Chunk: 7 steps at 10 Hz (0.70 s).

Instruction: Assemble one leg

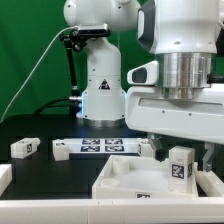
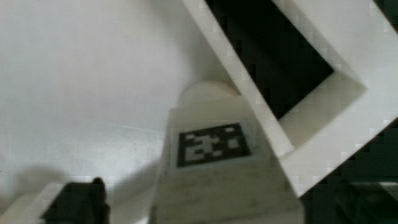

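Leg (image 2: 228,150) upright over tray (image 1: 125,180), fingers (image 2: 75,200) alongside

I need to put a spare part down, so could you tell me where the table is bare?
The table is bare behind the marker board, up to the robot base, and between the loose leg and that board. It is crowded on the exterior view's right, where the open tool is around a leg in the tray.

A small white blocky leg (image 1: 181,166) at lower right wears a black-and-white square tag. The big white square tray (image 1: 125,183) sits on the black table (image 1: 40,128), green backdrop (image 1: 25,45) behind.
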Each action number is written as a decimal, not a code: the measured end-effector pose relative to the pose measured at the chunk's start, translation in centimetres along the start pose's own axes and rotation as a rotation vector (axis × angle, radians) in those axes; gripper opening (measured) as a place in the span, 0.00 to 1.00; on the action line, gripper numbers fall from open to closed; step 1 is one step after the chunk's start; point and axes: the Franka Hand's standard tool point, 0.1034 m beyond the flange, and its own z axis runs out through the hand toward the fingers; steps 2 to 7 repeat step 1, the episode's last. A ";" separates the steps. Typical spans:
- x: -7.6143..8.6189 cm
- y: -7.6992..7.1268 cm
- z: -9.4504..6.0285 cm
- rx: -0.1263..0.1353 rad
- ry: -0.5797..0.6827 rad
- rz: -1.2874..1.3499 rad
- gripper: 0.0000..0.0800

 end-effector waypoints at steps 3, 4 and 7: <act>0.0 0.0 0.0 0.000 0.000 0.000 0.81; 0.0 0.0 0.0 0.000 0.000 0.000 0.81; 0.0 0.0 0.0 0.000 0.000 0.000 0.81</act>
